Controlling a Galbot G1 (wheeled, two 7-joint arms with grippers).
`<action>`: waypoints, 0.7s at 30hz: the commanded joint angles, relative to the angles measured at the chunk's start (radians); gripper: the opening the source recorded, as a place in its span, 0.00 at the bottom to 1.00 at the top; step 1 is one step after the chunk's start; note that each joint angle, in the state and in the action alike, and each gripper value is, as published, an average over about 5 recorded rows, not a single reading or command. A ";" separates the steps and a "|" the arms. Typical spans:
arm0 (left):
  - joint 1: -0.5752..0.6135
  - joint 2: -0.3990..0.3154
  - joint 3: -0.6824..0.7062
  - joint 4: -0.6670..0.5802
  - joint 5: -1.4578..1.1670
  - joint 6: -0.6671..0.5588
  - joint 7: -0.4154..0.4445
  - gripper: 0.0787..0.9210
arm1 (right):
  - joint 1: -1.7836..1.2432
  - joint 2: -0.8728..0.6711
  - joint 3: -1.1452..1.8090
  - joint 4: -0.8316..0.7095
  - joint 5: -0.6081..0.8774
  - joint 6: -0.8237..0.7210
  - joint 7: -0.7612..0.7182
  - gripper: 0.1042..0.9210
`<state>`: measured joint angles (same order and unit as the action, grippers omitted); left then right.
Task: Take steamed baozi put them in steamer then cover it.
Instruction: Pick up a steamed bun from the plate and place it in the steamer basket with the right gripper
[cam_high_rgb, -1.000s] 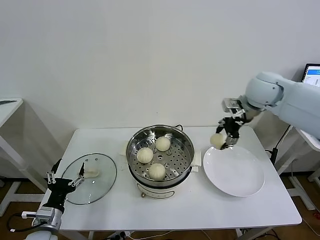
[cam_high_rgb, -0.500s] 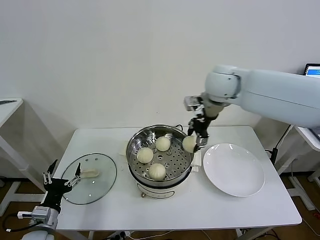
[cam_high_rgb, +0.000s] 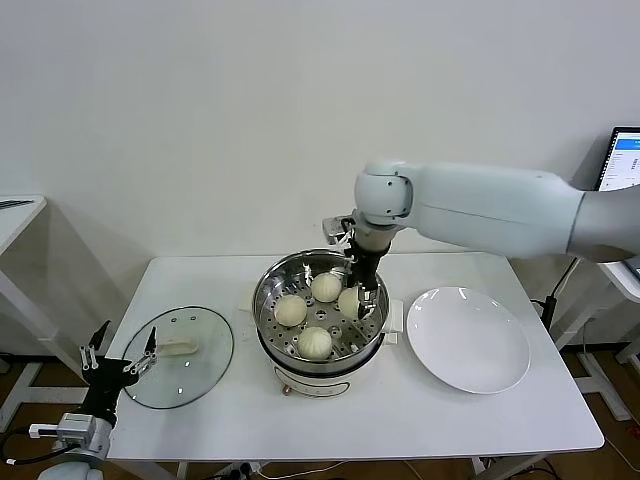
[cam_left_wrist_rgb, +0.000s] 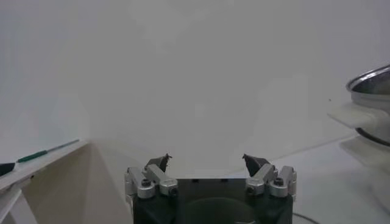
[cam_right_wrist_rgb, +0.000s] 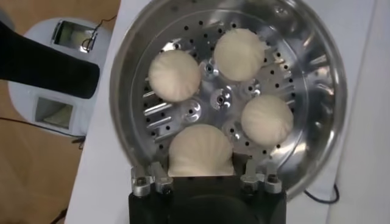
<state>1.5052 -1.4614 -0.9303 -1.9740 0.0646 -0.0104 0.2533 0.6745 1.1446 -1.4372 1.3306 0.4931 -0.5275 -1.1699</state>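
The right pincer (cam_high_rgb: 352, 300) is gripping the fourth bun (cam_right_wrist_rgb: 200, 151) over the steamer (cam_high_rgb: 270, 295); lowering into the free gap is advisable. The left pincer (cam_high_rgb: 122, 362) is idling wide open.

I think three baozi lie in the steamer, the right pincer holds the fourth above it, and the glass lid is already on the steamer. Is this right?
Not the lid. In the head view the glass lid lies on the table, left of the steamer. Three baozi are inside; the right pincer holds the fourth.

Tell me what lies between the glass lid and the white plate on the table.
In the head view, the steamer stands between the glass lid and the white plate. It holds three baozi, and the right pincer holds a fourth over its tray.
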 joint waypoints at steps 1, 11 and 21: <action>-0.002 0.001 -0.005 0.001 -0.003 0.001 0.001 0.88 | -0.071 0.055 0.002 -0.073 -0.035 -0.006 0.002 0.70; 0.005 -0.002 -0.010 -0.006 -0.003 0.000 0.001 0.88 | -0.105 0.070 0.018 -0.100 -0.052 -0.007 0.006 0.70; 0.007 -0.006 -0.006 -0.008 -0.003 -0.002 0.001 0.88 | -0.115 0.061 0.048 -0.101 -0.062 -0.005 0.016 0.79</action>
<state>1.5116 -1.4664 -0.9364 -1.9824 0.0619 -0.0108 0.2542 0.5747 1.2045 -1.4099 1.2411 0.4432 -0.5332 -1.1569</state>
